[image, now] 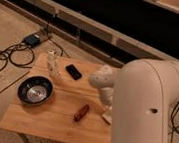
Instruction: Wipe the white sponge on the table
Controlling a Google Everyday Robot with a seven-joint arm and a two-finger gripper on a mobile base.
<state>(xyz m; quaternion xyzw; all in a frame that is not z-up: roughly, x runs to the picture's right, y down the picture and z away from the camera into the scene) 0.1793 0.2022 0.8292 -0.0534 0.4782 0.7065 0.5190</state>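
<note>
Grasping the sponge (pixel 107 118) seems the step in hand: the gripper (pixel 106 107) stands over it at the table (pixel 51 117) edge, its hold impossible to tell, and a firm clamp comes before wiping.

1. Table (pixel 50 123): lt-brown wood, plank grain lines along top.
2. White sponge (pixel 107 119): off-white, plain; only a sliver shows.
3. Gripper (pixel 107 103): pale grey-white, low at table's right side, just above sponge, mostly behind arm.
4. Arm (pixel 147 115): cream-white w/ a few dark dots.
5. Bowl (pixel 35 89): dark outside, silvery-grey inside.
6. Flat slab (pixel 73 71): black.
7. Small oblong item (pixel 81 113): red-brown.
8. Bottle (pixel 54 68): pale.
9. Cables (pixel 4 58): black; floor (pixel 10 18) beige.
</note>
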